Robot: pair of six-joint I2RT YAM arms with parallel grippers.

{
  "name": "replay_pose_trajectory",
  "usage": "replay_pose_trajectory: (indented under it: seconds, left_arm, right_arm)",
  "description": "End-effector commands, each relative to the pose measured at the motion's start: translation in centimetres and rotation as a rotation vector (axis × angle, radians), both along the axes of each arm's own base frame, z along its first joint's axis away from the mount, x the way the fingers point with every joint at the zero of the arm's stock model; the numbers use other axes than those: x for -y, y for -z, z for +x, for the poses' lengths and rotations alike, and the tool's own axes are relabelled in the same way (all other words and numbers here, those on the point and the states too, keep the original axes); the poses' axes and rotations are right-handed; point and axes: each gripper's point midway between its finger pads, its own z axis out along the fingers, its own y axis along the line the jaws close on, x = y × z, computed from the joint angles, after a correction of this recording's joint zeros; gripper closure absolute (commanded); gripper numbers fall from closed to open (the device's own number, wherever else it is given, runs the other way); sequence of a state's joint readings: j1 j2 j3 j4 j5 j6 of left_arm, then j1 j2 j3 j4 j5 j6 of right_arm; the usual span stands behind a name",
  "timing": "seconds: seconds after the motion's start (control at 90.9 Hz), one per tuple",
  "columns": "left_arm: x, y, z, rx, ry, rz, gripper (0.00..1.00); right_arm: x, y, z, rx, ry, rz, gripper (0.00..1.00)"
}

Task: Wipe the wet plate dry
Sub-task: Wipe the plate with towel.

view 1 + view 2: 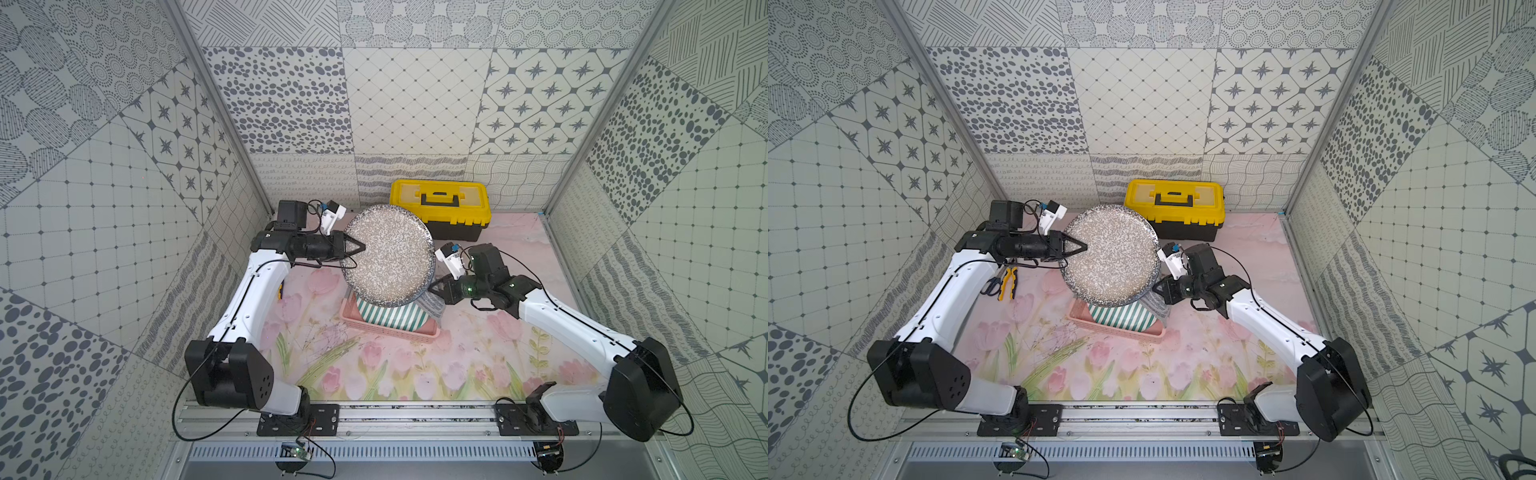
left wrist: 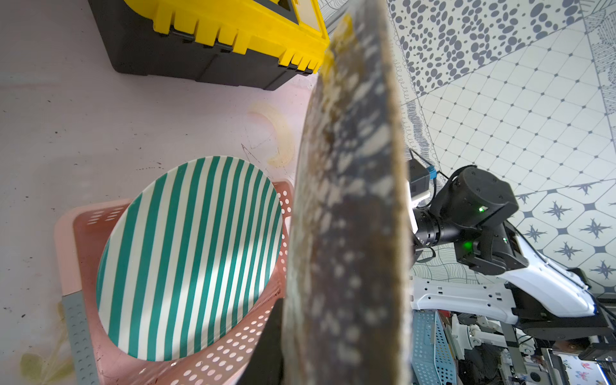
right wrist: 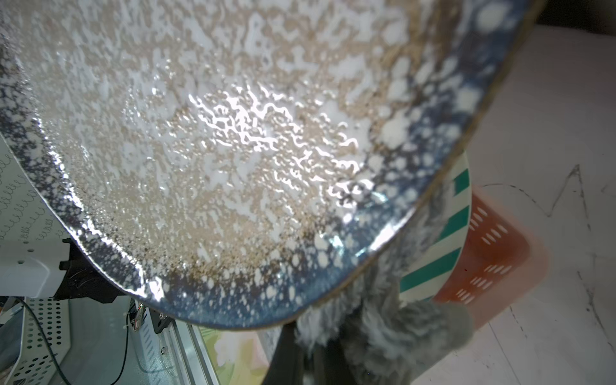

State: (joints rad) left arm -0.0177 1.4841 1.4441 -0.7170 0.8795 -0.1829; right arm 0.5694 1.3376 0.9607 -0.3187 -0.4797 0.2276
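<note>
A round speckled plate [image 1: 388,255] with a dark blue rim is held up off the table, tilted, in both top views. My left gripper [image 1: 359,248] is shut on its left rim; one black finger [image 2: 268,346] shows beside the plate's edge [image 2: 350,216] in the left wrist view. The plate's face [image 3: 216,133] glistens with water in the right wrist view. My right gripper [image 1: 432,291] sits at the plate's lower right edge, shut on a fluffy grey cloth [image 3: 383,326]. That cloth [image 1: 1158,307] lies against the plate's underside, mostly hidden behind it.
A pink perforated basket [image 1: 374,326] under the raised plate holds a green-and-white striped plate [image 1: 392,318]. Behind them, by the back wall, is a yellow and black toolbox [image 1: 440,208]. Yellow-handled pliers [image 1: 1008,282] and scissors [image 1: 991,286] lie under the left arm.
</note>
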Motion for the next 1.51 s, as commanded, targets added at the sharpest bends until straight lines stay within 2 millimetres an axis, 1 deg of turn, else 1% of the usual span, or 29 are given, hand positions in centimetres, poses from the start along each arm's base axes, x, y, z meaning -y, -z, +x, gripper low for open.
replay_pose_trajectory:
  seconds: [0.0, 0.099, 0.242, 0.374, 0.495, 0.682, 0.814, 0.968, 1.111, 1.288, 1.387, 1.497]
  left_arm:
    - [1.9, -5.3, -0.9, 0.112, 0.151, -0.202, 1.0]
    - [2.0, -5.5, -1.0, 0.113, 0.155, -0.205, 1.0]
    - [2.0, -5.1, -1.1, 0.096, 0.154, -0.207, 1.0]
    - [2.0, -4.7, -1.2, 0.087, 0.153, -0.202, 1.0]
    - [2.0, -4.4, -1.3, 0.079, 0.154, -0.201, 1.0]
    - [2.0, -4.1, -1.5, 0.067, 0.158, -0.203, 1.0]
    - [2.0, -3.9, -1.7, 0.059, 0.162, -0.204, 1.0]
    - [2.0, -3.7, -1.8, 0.053, 0.16, -0.203, 1.0]
    - [2.0, -3.7, -1.7, 0.047, 0.156, -0.205, 1.0]
    - [2.0, -3.6, -1.7, 0.044, 0.155, -0.207, 1.0]
    - [2.0, -3.6, -1.7, 0.041, 0.154, -0.207, 1.0]
    - [2.0, -3.5, -1.7, 0.037, 0.155, -0.21, 1.0]
  right_arm:
    - [-2.5, -3.9, 0.0, 0.16, -0.06, 0.08, 1.0]
    - [-3.4, -3.9, -0.1, 0.181, -0.054, 0.06, 1.0]
    - [-4.7, -4.4, -0.5, 0.223, -0.058, 0.045, 1.0]
    - [-6.0, -5.5, -1.3, 0.27, -0.076, 0.038, 1.0]
    - [-6.7, -6.1, -1.6, 0.301, -0.082, 0.033, 1.0]
    - [-8.1, -5.9, -1.9, 0.321, -0.114, 0.002, 1.0]
    - [-9.4, -6.2, -2.1, 0.338, -0.139, -0.001, 1.0]
    - [-11.0, -7.3, -2.3, 0.37, -0.156, 0.015, 1.0]
    - [-12.1, -8.2, -1.7, 0.393, -0.111, 0.046, 1.0]
    - [-13.6, -8.9, -0.9, 0.4, -0.048, 0.086, 1.0]
    - [-14.4, -9.7, -0.6, 0.425, -0.013, 0.108, 1.0]
    - [-15.0, -10.0, 0.0, 0.43, 0.037, 0.122, 1.0]
